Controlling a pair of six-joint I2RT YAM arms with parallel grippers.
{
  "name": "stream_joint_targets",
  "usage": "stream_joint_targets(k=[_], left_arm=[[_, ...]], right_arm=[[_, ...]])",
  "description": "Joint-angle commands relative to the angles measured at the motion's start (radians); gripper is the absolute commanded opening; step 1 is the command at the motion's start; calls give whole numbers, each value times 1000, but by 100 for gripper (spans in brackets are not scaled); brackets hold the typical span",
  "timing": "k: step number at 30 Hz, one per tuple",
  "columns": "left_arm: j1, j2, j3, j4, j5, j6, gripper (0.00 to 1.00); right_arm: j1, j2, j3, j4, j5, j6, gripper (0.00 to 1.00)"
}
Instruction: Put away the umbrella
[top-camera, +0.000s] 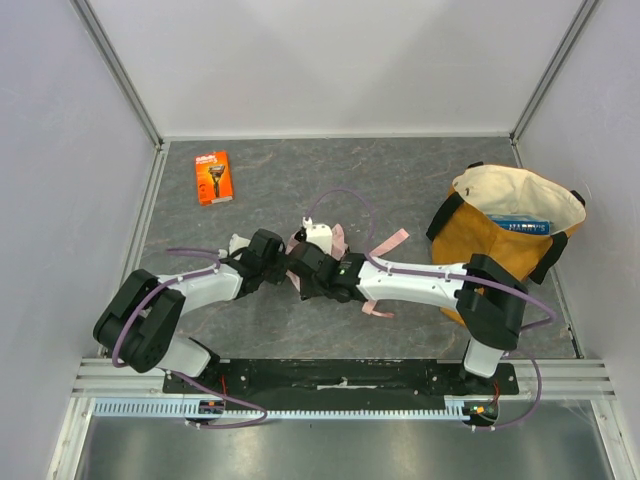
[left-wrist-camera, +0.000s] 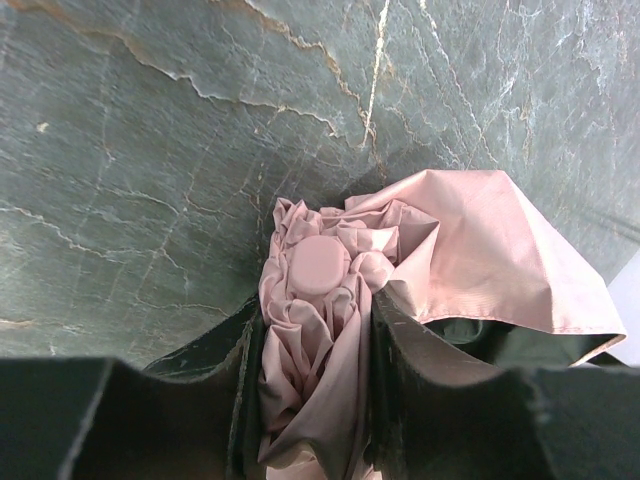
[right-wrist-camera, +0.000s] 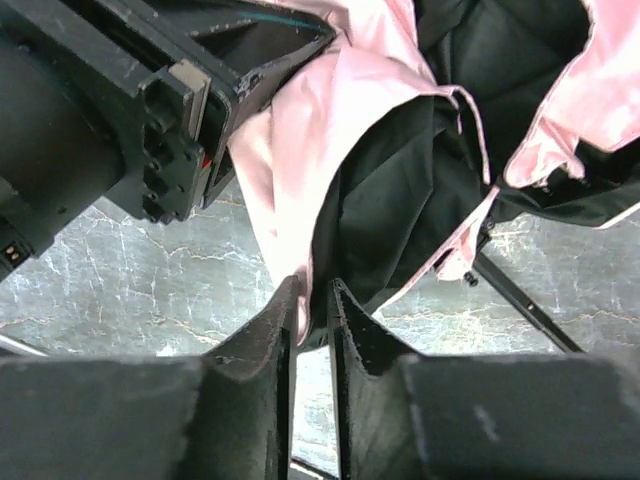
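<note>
The pale pink umbrella (top-camera: 338, 239) lies crumpled at the table's middle, mostly hidden under both wrists. My left gripper (left-wrist-camera: 315, 312) is shut on a bunched roll of its fabric (left-wrist-camera: 480, 250), whose round pink cap (left-wrist-camera: 318, 264) sticks out just past the fingertips. From the right, my right gripper (right-wrist-camera: 312, 290) has its jaws nearly together, pinching a fold of the umbrella (right-wrist-camera: 300, 130) where the pink outside meets the black lining. A thin black rib (right-wrist-camera: 520, 295) lies on the table beside it. In the top view the two grippers (top-camera: 292, 264) meet tip to tip.
A mustard-yellow tote bag (top-camera: 470, 240) stands open at the right with a blue box (top-camera: 520, 225) inside. An orange razor package (top-camera: 213, 177) lies at the back left. The left gripper's body (right-wrist-camera: 100, 120) fills the right wrist view's upper left. White walls surround the table.
</note>
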Motion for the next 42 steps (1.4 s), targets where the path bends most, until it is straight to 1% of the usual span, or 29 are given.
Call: stream_joint_targets(k=[1,3,4,6,7,8,11,12,14,16,18,21,22,24,26,27,28,30,31,32,33,34,36,37,39,41,42], left_arm=[[-5,55,-50,-224,-71,-8,2],[-5,58,-47,-223,-71,-17,2],[-5,62,-44,-223,-69,-19,2],[-6,66,-40,-223,-62,-25,2],[-5,66,-43,-220,-60,-29,2],[-6,68,-46,-214,-57,-37,2],[-5,68,-43,-207,-45,-43,2],[-5,68,-44,-206,-37,-51,2],[-5,72,-46,-198,-17,-69,2],[-6,72,-46,-198,4,-85,2],[-3,66,-53,-186,21,-105,2],[8,34,-77,-157,6,-97,2],[9,29,-74,-158,6,-88,2],[9,42,-70,-152,21,-79,2],[8,61,-67,-139,37,-77,2],[6,66,-67,-132,37,-73,2],[6,71,-67,-132,29,-68,2],[5,72,-70,-132,12,-65,2],[5,71,-69,-135,6,-59,2],[2,69,-69,-137,0,-57,2],[5,65,-69,-140,-8,-54,2],[3,60,-69,-146,-14,-54,2],[5,54,-67,-155,-28,-49,2],[3,51,-69,-160,-34,-49,2],[3,45,-72,-160,-39,-49,2],[3,43,-75,-158,-43,-49,2],[3,45,-77,-160,-40,-51,2]], right_arm=[[24,-28,-28,3,24,37,13],[33,-80,-120,90,-32,46,1],[33,-117,-168,153,-87,52,0],[33,-175,-293,290,-184,83,0],[30,-195,-362,424,-248,95,0],[28,-201,-422,504,-316,97,0],[13,-195,-579,748,-444,129,0],[-1,-180,-611,854,-485,128,0],[-19,-137,-631,977,-559,129,0],[-18,-102,-609,1097,-626,92,0],[-16,-76,-569,1157,-668,82,0],[-21,-82,-564,1111,-676,48,0],[-15,-105,-573,1062,-659,23,0],[-4,-175,-556,842,-575,-52,0],[7,-287,-517,644,-480,-139,1],[8,-344,-504,551,-428,-139,6],[7,-397,-492,480,-371,-120,15],[-1,-473,-449,357,-265,-69,45],[-8,-491,-422,312,-246,-37,58],[-18,-497,-395,289,-237,-11,69],[-34,-481,-362,257,-231,43,78],[-59,-461,-328,228,-234,93,82],[-112,-394,-267,198,-281,169,82],[-134,-363,-241,197,-307,190,81],[-168,-309,-202,204,-350,232,74],[-188,-268,-168,211,-352,246,69],[-195,-257,-162,209,-344,253,64]])
